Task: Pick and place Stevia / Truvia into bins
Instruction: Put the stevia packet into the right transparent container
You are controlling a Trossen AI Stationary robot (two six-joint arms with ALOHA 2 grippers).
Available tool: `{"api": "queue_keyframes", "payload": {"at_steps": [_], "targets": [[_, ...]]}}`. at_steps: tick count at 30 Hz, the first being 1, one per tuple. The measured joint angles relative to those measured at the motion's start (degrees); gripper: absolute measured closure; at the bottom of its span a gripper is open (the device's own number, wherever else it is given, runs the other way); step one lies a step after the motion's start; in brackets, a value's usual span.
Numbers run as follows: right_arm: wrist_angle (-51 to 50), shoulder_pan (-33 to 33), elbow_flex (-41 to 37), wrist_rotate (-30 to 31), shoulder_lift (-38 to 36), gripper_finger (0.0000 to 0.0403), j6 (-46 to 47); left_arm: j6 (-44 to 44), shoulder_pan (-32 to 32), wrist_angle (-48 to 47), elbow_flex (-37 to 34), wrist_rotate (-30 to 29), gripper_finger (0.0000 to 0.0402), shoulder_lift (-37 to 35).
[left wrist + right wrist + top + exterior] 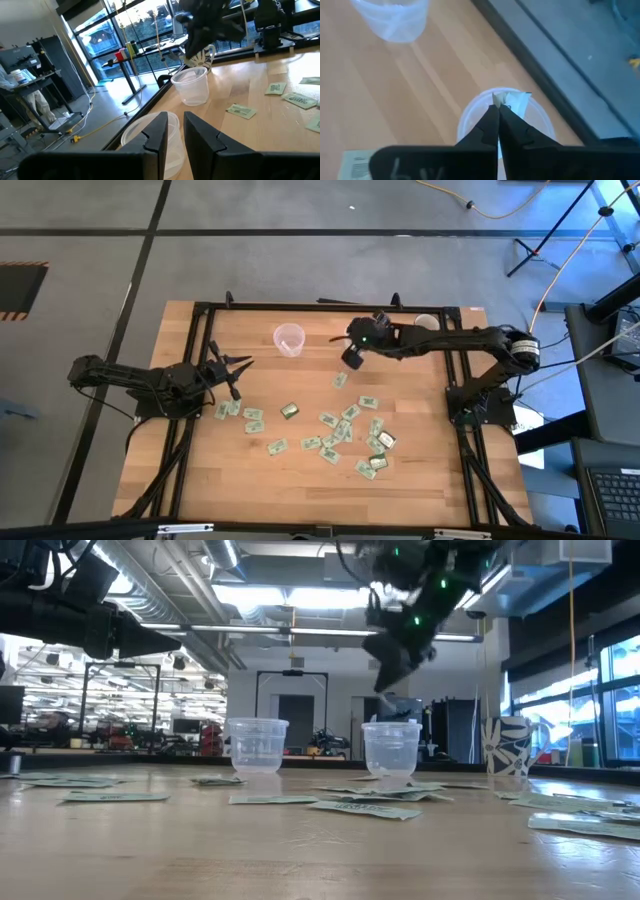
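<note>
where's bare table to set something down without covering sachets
Free: the near strip of table between sachets and front edge, and the far-left corner beside the cup. Crowded: the middle and right, sachets scattered, with the right gripper holding one over the other cup.

Green-white sachets point(335, 430) lie flat, scattered mid-table; one point(512, 102) hangs above a clear cup point(540, 117); another cup point(289, 339) stands upright.

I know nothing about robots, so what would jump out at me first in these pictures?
The right gripper, raised over the far middle of the table, pinches a pale sachet directly above a clear plastic cup. A second cup stands to its left. Many more sachets lie strewn over the wooden table, while the left gripper waits at the left edge.
</note>
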Motion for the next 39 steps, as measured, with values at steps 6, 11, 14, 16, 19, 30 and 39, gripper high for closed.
{"api": "queue_keyframes", "payload": {"at_steps": [6, 11, 14, 16, 19, 30, 39], "targets": [[9.8, -4.2, -6.6, -4.6, 0.0, 0.0398, 0.0, 0.0, 0.0, 0.0, 0.0, 0.0, 0.0345, 0.0], [11.8, -5.2, -9.5, -5.9, 0.0, 0.0398, 1.8, 0.0, 0.0, 0.0, 0.0, 0.0, 0.0345, 0.0], [12.6, -5.2, -10.7, -6.3, 0.0, 0.0398, 1.8, 0.0, 0.0, 0.0, 0.0, 0.0, 0.0345, 0.0], [13.0, -5.2, -11.4, -6.4, 0.0, 0.0398, 1.8, 0.0, 0.0, 0.0, 0.0, 0.0, 0.0345, 0.0], [13.9, -5.2, -12.1, -6.4, 0.0, 0.0398, 1.8, 0.0, 0.0, 0.0, 0.0, 0.0, 0.0345, 0.0], [14.4, -5.2, -12.1, -6.4, 0.0, 0.0388, 1.8, 0.0, 0.0, 0.0, 0.0, 0.0, 0.0345, 0.0], [14.6, -5.2, -10.9, -6.4, 0.0, 0.0334, 1.3, 0.0, 0.0, 0.0, 0.0, 0.0, 0.0345, 0.0]]}}
